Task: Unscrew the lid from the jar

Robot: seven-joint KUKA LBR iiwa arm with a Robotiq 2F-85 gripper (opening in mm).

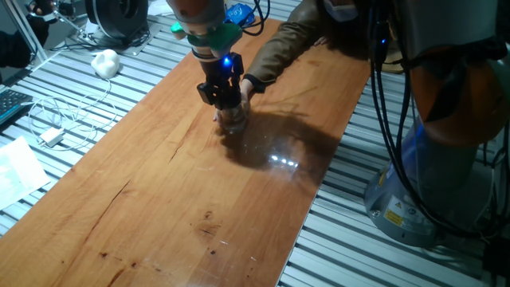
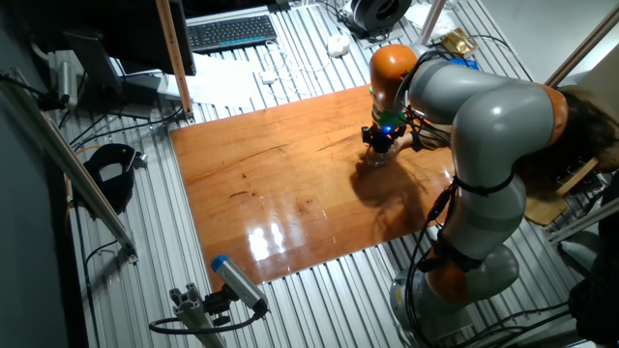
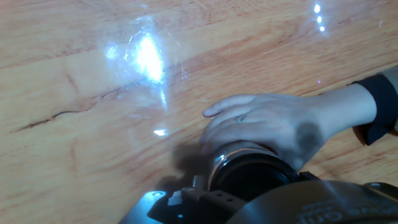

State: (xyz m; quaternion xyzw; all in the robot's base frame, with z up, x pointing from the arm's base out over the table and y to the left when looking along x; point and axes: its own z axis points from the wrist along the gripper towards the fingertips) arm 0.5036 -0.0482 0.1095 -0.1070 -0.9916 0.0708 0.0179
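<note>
Wood tabletop (image 1: 159, 207) carries the jar here. KUKA arm (image 2: 484, 126) reaches down over its far half, gripper (image 1: 225, 102) set on top of the jar (image 1: 233, 119). A person's hand (image 3: 267, 124) wraps the jar from the side. The lid is hidden under the gripper; whether the fingers clamp it cannot be told.

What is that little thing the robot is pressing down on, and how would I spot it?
Find the long wooden table. Near its far end the arm's end effector points down, and the jar stands directly beneath it. It is small and clear, and a person's hand wraps around it.
</note>
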